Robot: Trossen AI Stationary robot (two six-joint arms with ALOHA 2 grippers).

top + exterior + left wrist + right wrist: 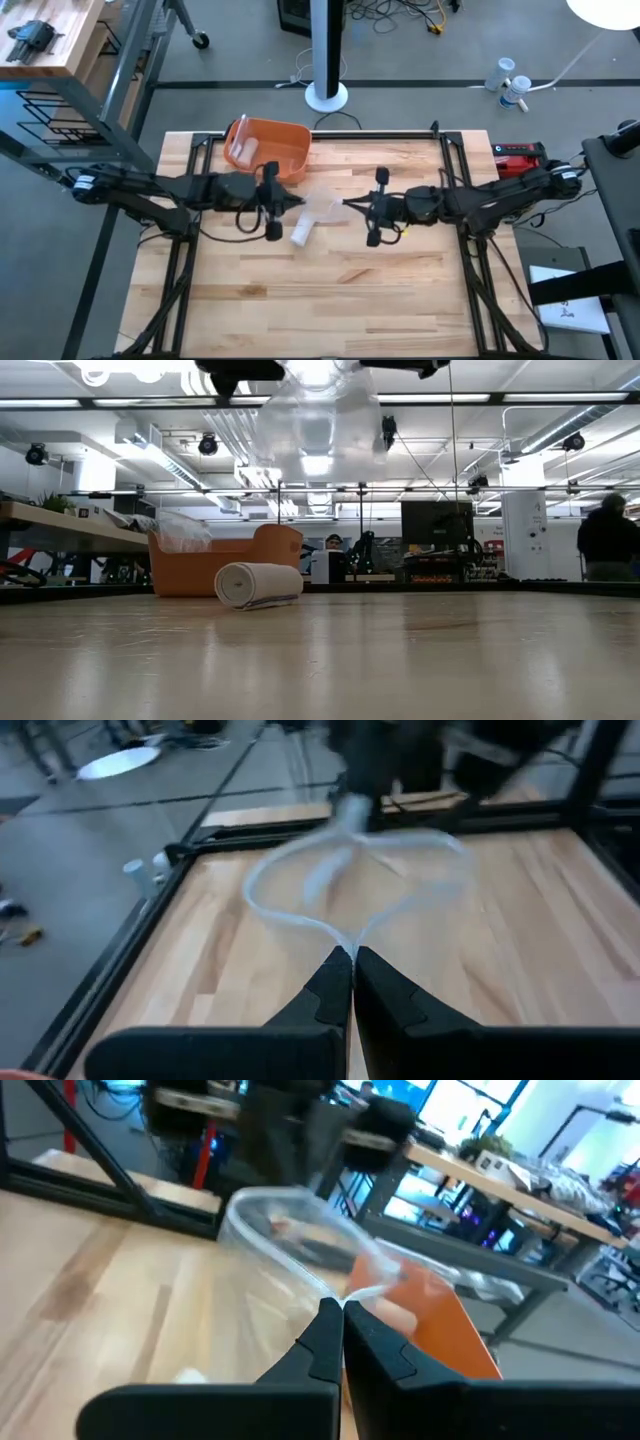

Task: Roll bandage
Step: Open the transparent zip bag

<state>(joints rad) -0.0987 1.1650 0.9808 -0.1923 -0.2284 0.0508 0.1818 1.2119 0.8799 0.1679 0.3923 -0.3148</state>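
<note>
We hold a clear plastic bag (322, 203) stretched between the left gripper (352, 958) and right gripper (341, 1308), both pinched closed on its edges. The rolled bandage (301, 233) (soft, light, likely to unwind) lies on the table (400, 290) below; grasp across its middle.

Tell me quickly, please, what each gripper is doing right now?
Left gripper: shut on one edge of the clear plastic bag.
Right gripper: shut on the bag's opposite edge, holding it open above the table.
</note>
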